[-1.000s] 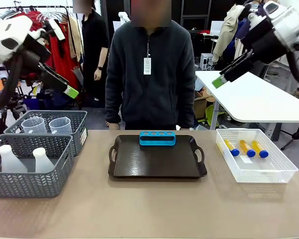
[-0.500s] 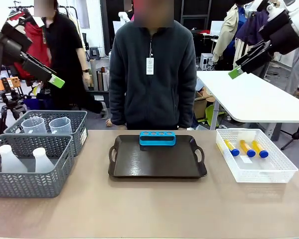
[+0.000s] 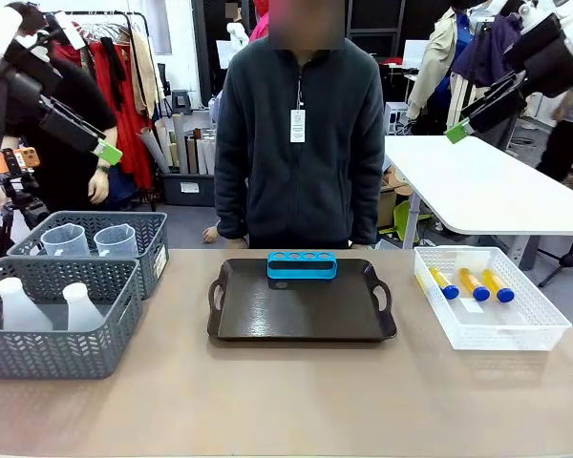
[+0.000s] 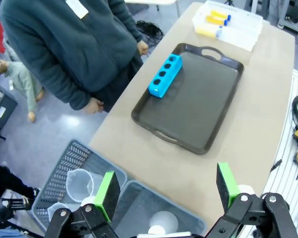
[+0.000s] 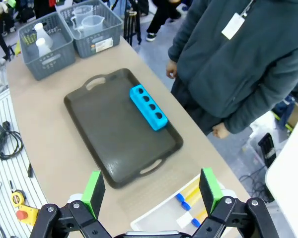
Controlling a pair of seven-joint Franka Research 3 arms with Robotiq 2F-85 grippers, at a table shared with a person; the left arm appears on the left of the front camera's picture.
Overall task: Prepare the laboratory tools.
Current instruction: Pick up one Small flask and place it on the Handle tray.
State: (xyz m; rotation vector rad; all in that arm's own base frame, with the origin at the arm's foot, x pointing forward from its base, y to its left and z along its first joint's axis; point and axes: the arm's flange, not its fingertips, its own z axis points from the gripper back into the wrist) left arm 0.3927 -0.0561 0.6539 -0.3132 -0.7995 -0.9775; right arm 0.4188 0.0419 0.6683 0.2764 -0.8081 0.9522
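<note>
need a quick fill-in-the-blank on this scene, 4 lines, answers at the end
1. The blue rack on the tray has ____ holes.
2. The yellow tubes lie in a basket that is ____.
3. Two flasks stand in the near grey basket; the far grey basket holds two ____.
4. The left hand and right hand are both ____, holding nothing.
Answers: four; white; beakers; open.
</note>
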